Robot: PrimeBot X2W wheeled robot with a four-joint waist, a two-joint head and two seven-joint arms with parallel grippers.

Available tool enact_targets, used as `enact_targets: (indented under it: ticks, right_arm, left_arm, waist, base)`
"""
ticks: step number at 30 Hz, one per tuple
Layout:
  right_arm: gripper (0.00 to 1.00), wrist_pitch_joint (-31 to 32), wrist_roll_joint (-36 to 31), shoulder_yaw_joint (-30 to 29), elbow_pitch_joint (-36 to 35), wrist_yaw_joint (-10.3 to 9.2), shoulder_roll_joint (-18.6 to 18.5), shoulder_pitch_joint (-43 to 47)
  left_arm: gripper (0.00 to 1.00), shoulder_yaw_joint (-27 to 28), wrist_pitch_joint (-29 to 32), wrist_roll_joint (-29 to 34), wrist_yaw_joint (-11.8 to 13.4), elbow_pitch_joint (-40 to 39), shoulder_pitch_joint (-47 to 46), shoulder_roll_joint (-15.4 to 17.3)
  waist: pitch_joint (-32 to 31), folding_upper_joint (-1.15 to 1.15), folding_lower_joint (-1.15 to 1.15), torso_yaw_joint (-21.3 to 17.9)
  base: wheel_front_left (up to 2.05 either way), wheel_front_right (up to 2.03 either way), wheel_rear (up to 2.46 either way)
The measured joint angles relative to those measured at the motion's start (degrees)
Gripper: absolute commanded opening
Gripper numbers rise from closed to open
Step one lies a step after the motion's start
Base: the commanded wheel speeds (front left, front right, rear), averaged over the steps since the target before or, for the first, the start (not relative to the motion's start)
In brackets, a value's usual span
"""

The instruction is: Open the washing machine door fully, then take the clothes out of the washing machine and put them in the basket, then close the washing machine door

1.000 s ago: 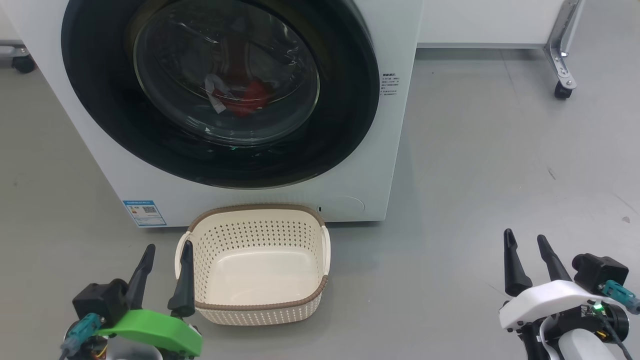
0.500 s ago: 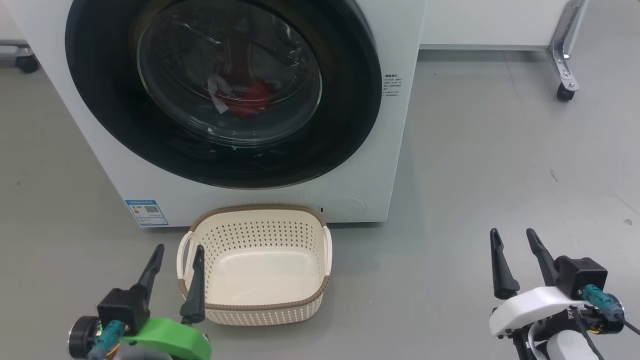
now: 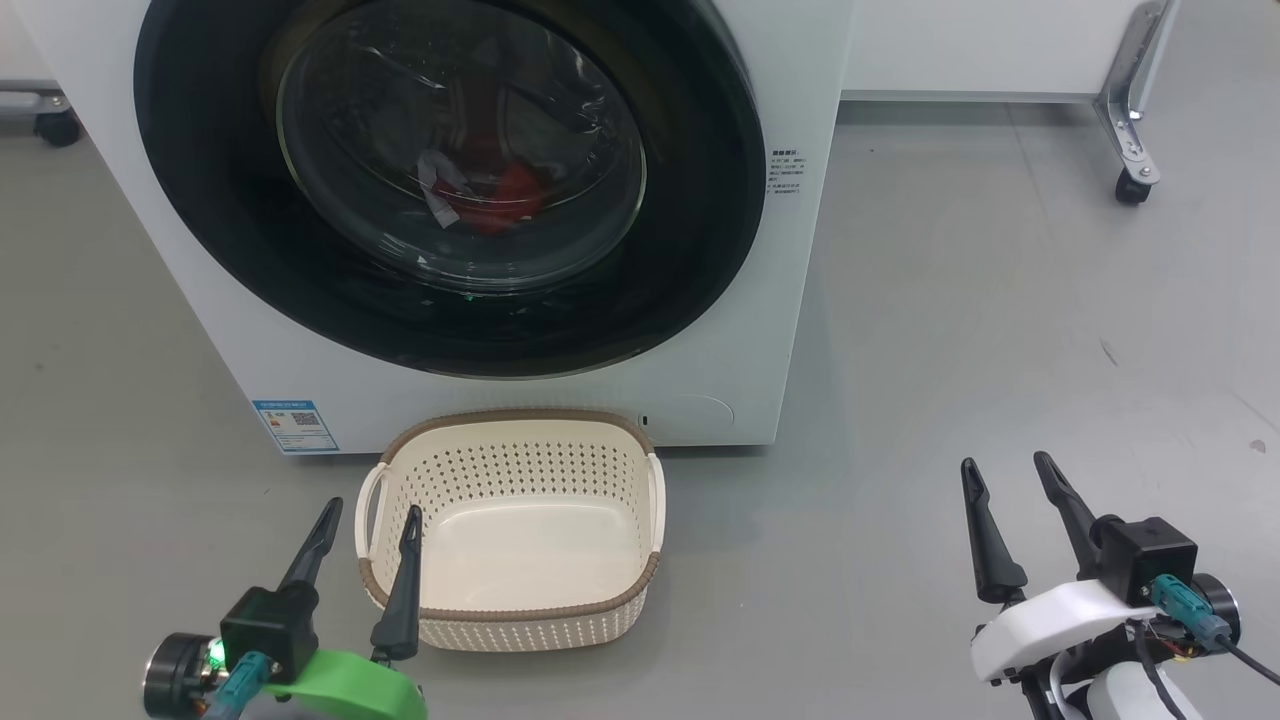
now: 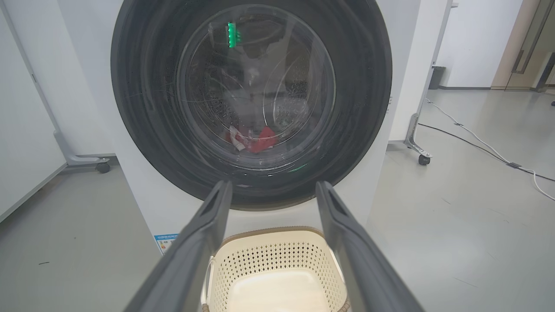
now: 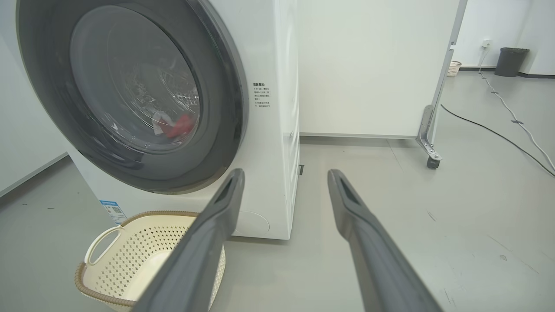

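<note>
The big white front-loading washing machine [image 3: 762, 335] and its glossy black-ringed round door [image 3: 700, 220] are cut off at the head view's top edge. Red and grey clothes [image 3: 500, 195] blur behind glass reflections, number unclear. Print on the small blue label [image 3: 295, 425] is too small to read.

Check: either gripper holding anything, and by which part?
Nothing is held: left gripper and right gripper both have open, empty jaws; clothes lie behind the washing machine door.
</note>
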Motion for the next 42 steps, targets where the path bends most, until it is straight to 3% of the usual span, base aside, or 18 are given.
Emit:
enact_targets:
  ticks: [26, 28, 37, 42]
  right_arm:
    - [1.0, 0.0, -0.6, -2.0, 0.1, 0.91, 1.6, 0.2]
    - [0.0, 0.0, -0.6, -2.2, -0.1, 1.14, 1.6, 0.2]
    - [0.0, 0.0, 0.9, -3.9, -0.3, 2.93, 3.0, 0.2]
    - [0.0, 0.0, 8.4, -7.1, -0.1, 4.52, 5.5, 0.3]
  left_arm:
    - [1.0, 0.1, 0.0, 0.1, 0.5, 2.0, -0.1, -0.6]
    - [1.0, 0.1, 0.0, 0.1, 0.5, 2.0, -0.1, -0.6]
    - [1.0, 0.2, 0.0, 0.3, 0.5, 2.1, -0.1, -0.7]
    - [1.0, 0.2, 0.0, 0.3, 0.6, 2.0, -0.1, -0.9]
  waist:
    - [0.0, 0.0, 0.0, 0.0]
    - [0.1, 0.0, 0.0, 0.0]
    - [0.3, 0.0, 0.0, 0.1]
    - [0.5, 0.0, 0.0, 0.1]
  base:
    - [0.0, 0.0, 0.0]
    - [0.0, 0.0, 0.0]
    - [0.0, 0.0, 0.0]
    - [0.0, 0.0, 0.0]
